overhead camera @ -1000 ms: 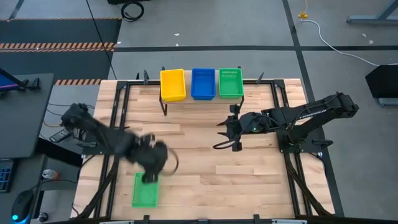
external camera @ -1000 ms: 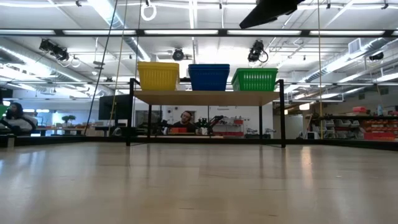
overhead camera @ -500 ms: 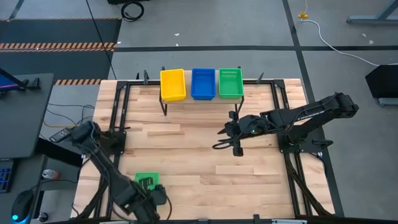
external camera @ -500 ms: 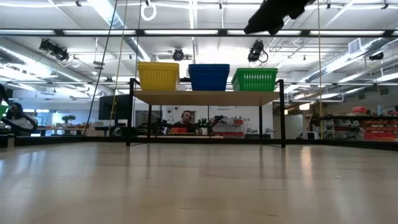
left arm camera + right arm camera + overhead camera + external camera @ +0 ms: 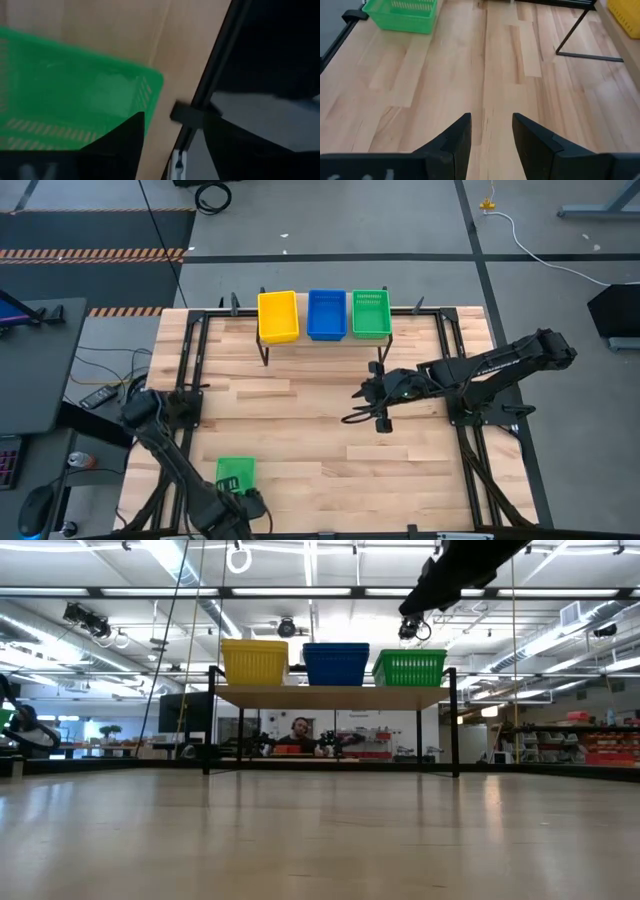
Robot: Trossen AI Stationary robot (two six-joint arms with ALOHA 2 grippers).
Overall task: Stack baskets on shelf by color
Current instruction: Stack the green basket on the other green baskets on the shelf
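Left gripper [image 5: 235, 498] at worktop's near edge over loose green basket [image 5: 236, 472], finger spread unclear. Right gripper [image 5: 491, 131] hovered mid-worktop, fingers parted, empty. Shelf [image 5: 322, 340] carried yellow, blue, green stacks.

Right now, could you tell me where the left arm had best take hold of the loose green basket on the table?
Probably by a long side wall of the green basket, from above. It lies flat and open-topped on the table, so one finger can go inside the thin rim. The left gripper is at its near end.
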